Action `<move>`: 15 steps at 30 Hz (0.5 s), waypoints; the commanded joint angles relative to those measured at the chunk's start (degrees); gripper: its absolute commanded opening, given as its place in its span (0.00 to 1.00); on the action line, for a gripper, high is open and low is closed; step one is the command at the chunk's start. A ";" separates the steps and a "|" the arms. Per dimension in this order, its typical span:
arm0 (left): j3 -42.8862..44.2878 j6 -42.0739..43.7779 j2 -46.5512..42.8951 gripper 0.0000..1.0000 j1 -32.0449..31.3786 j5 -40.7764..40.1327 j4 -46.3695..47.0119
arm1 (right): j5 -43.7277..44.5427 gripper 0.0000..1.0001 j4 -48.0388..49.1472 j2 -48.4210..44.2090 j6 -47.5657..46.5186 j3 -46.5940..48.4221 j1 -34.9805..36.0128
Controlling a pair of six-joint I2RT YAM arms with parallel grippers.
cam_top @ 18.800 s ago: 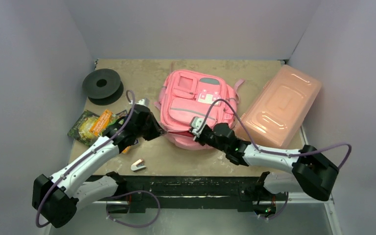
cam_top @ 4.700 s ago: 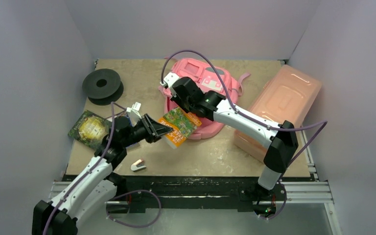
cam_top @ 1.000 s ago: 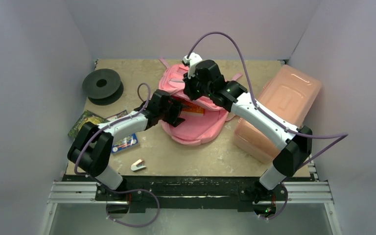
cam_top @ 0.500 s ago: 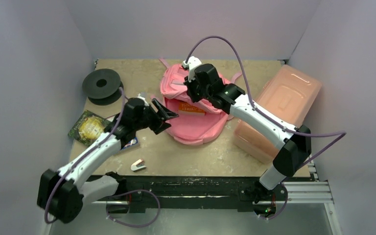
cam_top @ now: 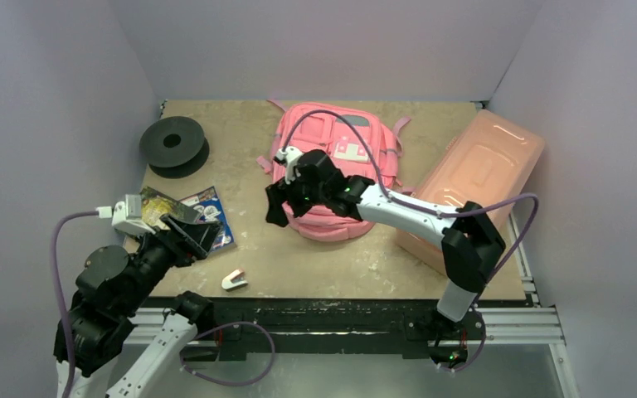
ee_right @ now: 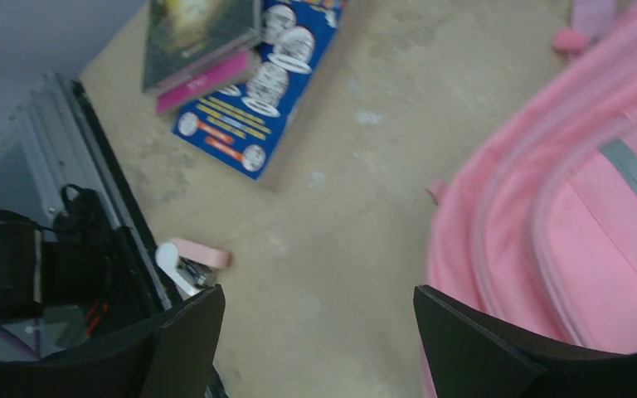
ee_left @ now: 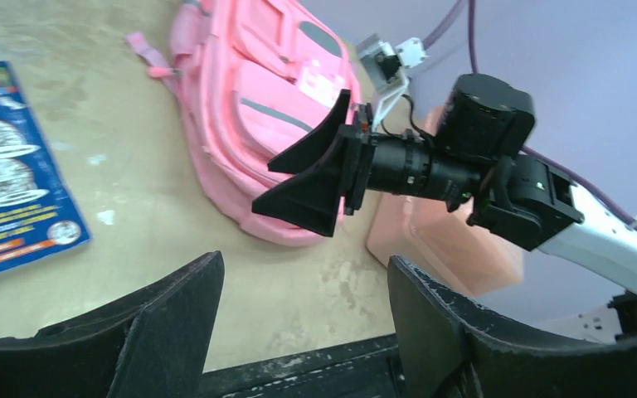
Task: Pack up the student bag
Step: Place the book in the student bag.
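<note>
The student bag [cam_top: 340, 162] is a pink backpack lying flat at the middle back of the table, front pockets up. It also shows in the left wrist view as the bag [ee_left: 257, 99] and in the right wrist view as the bag [ee_right: 564, 224]. My right gripper [cam_top: 278, 201] hovers at the bag's near-left edge, open and empty; in its own view the right gripper [ee_right: 319, 332] spans bare table beside the bag. My left gripper [cam_top: 197, 236] hangs open and empty above the front-left of the table. From its own view the left gripper [ee_left: 303, 307] looks toward the right gripper's fingers [ee_left: 311, 178].
A blue book [cam_top: 209, 217] and a green book [cam_top: 159, 207] lie at the left. A pink-and-white stapler [cam_top: 233, 280] sits near the front edge. A black spool [cam_top: 172, 143] stands at the back left. A salmon plastic box [cam_top: 474, 186] lies right of the bag.
The right gripper let go of the bag, opened and moved to the bag's near-left edge. The bag settled flat. The left arm drew back to the front left, uncovering the blue book.
</note>
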 commanded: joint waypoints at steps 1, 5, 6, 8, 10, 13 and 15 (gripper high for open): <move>3.07 2.93 -0.94 0.72 0.26 -11.03 -12.09 | -3.69 0.90 15.77 6.21 13.89 9.24 3.19; 5.15 2.99 -0.55 0.72 0.26 -10.59 -14.48 | -11.12 0.90 24.52 20.46 28.58 19.08 4.21; 5.61 2.67 -0.42 0.72 0.26 -10.14 -15.30 | -10.94 0.90 25.90 23.04 31.39 21.21 4.61; 6.17 1.86 -0.52 0.71 0.26 -8.75 -16.67 | -11.56 0.89 30.42 27.59 37.28 24.62 4.98; 5.92 0.74 -1.36 0.71 0.26 -7.10 -17.29 | -12.92 0.87 32.62 32.50 42.94 29.07 5.14; 4.79 -0.35 -3.06 0.71 0.26 -5.22 -17.34 | -13.82 0.84 31.56 39.36 45.81 36.65 5.28; 4.57 -0.47 -3.75 0.71 0.26 -4.79 -17.48 | -14.11 0.83 30.91 42.90 47.27 40.09 5.34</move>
